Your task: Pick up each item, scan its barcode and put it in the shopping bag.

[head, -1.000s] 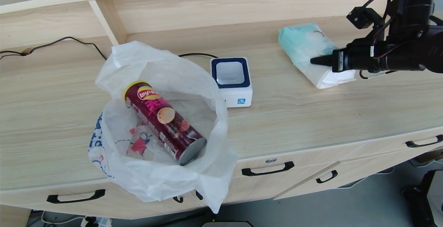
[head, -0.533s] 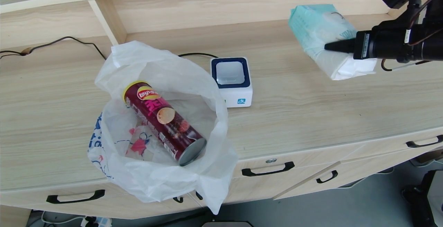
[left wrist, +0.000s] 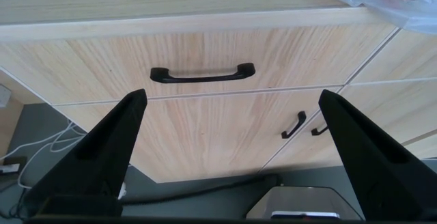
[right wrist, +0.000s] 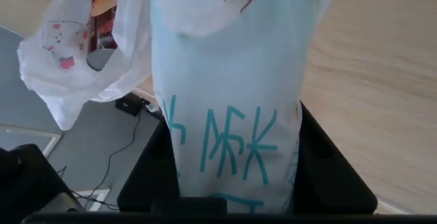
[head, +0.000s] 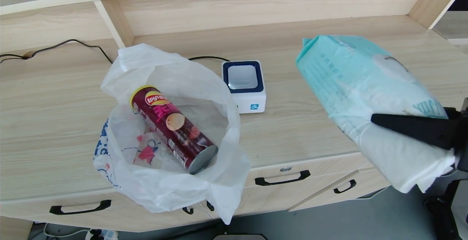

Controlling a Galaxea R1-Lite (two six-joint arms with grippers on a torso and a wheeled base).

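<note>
Shopping bag (head: 172, 70) gapes upward (can (head: 172, 126) lies inside); scanner (head: 244, 86) stands just beside.

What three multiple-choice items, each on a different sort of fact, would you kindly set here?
1. Where is the chip can? A) in the shopping bag B) on the floor C) in a drawer
2. What colour frames the scanner's top? A) red B) dark blue C) green
3. What is the right hand's state? A) open, empty B) shut on the teal pack C) flat on the counter
Answers: 1 A, it lies inside the bag; 2 B, a navy rim rings its window; 3 B, its fingers clamp the pack.
</note>
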